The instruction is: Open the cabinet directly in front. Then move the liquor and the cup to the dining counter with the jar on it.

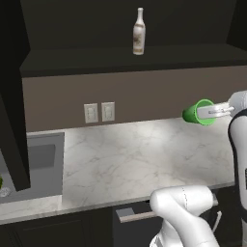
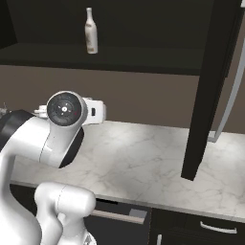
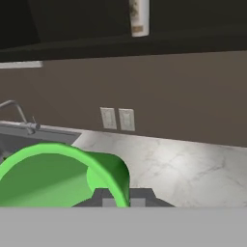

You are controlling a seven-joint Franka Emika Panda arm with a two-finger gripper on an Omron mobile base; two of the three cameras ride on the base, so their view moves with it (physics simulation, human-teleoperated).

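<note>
The cabinet (image 1: 120, 58) stands open, its dark doors swung out at the left (image 1: 12, 96) and at the right (image 2: 213, 86). The liquor (image 1: 139, 32) (image 2: 91, 31), a slim pale bottle, stands upright on the cabinet's lower shelf. Its base shows at the top of the hand view (image 3: 139, 19). My gripper (image 1: 207, 112) is shut on the rim of the green cup (image 1: 197, 113), which lies on its side in the air above the right of the worktop, below the shelf. In the hand view the cup (image 3: 58, 176) sits low and left. The dining counter and the jar are out of view.
A marble worktop (image 1: 144, 159) runs under the cabinet, with a sink (image 1: 41, 159) and faucet (image 3: 19, 113) at its left. Two wall outlets (image 1: 99, 112) sit on the brown backsplash. A drawer (image 1: 135, 212) below the worktop's front edge is shut.
</note>
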